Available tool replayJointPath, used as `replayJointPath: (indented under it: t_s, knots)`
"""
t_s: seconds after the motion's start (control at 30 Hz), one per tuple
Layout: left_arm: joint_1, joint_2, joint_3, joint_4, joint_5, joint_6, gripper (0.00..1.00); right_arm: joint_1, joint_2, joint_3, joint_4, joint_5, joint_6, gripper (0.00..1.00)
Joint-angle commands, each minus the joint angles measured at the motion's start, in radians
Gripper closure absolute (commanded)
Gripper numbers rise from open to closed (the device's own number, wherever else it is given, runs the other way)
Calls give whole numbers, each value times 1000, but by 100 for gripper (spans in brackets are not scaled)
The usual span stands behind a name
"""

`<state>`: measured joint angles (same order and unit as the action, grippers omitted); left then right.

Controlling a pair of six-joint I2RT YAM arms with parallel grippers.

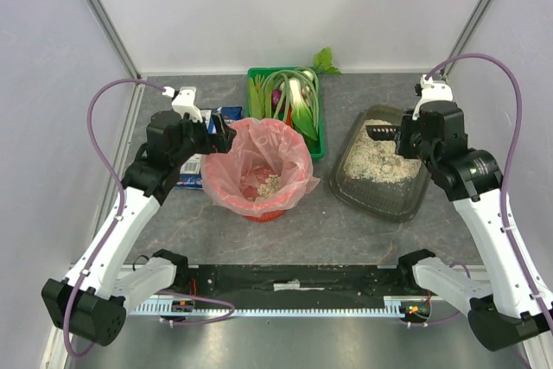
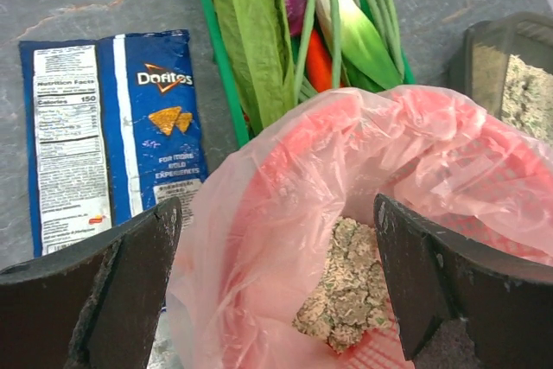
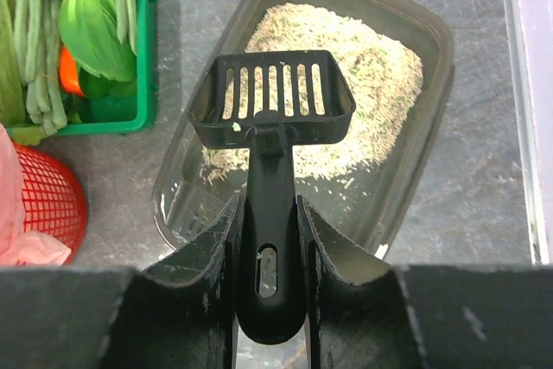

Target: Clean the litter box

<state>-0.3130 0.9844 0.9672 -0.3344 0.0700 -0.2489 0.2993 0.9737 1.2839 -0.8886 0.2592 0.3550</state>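
The grey surface carries everything. The litter box lies by its right edge, toward the far corner, with beige litter inside and its near end bare. The red bin with its pink bag stands at the middle. The green crate of vegetables sits at the far edge behind it. A blue chip bag lies flat left of the bin. My right tool is clamped on the handle of the black slotted scoop, above the litter. My left tool gapes wide over the bin's left rim, gripping nothing. A clump of litter rests in the bag.
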Motion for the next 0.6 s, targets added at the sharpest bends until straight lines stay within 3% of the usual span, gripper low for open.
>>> replayJointPath:
  t_s: [0.0, 0.57]
  knots:
    - [14, 8, 14, 72, -27, 62, 2, 0, 35, 98, -177, 71, -36, 100]
    - [14, -56, -41, 58, -104, 106, 2, -12, 212, 167, -303, -6, 81, 100]
